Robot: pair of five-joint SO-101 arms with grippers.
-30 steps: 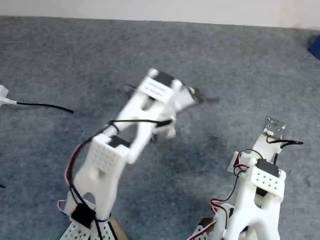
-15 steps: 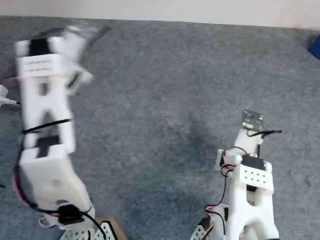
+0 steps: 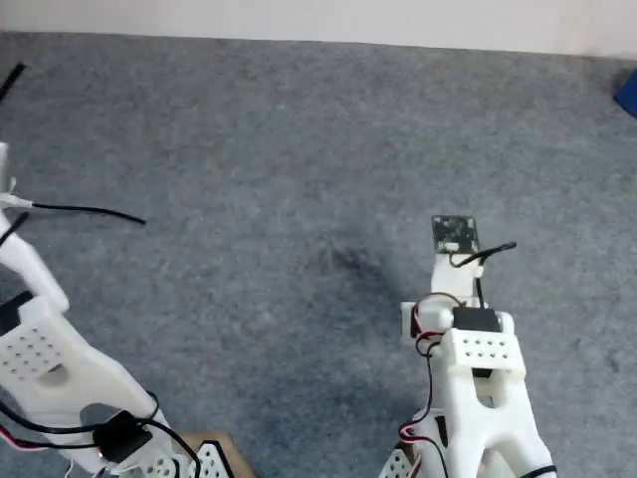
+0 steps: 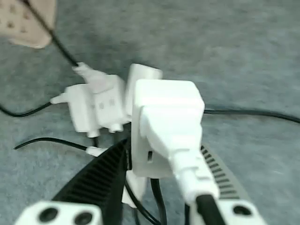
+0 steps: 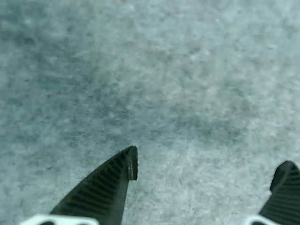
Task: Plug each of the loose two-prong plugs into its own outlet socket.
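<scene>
- Left wrist view: looks along the left gripper [image 4: 164,152], clamped around a white outlet block with a plug in it. Has black ridged fingers [image 4: 105,176] against both sides of the outlet block, with a thick black cord [image 4: 208,211] trailing back toward the camera.
- Just beyond the held block: a white outlet block [image 4: 96,108] lying on the grey carpeted surface [image 4: 243,51], with a thin black cable [image 4: 63,49] entering its far side through a white collar. Sits very close to the held block; cannot tell whether touching.
- Farther off, beyond the outlet block: a beige perforated piece [image 4: 28,21], crossed by that same thin cable. More black leads looping over the carpet around the block.
- Right wrist view: looks over the right gripper [image 5: 209,164], spread wide with nothing in its grasp. Shows black fingers [image 5: 115,185] well apart above bare carpet.
- High view: shows the left arm [image 3: 40,358] leaning out past the left edge of the surface, and the right arm [image 3: 478,368] standing at the near right with a small circuit board [image 3: 455,234] at its wrist.
- Also on the surface: a black lead [image 3: 90,209] running from a white piece [image 3: 5,194] at the left edge, and a blue object [image 3: 629,92] at the far right edge.
</scene>
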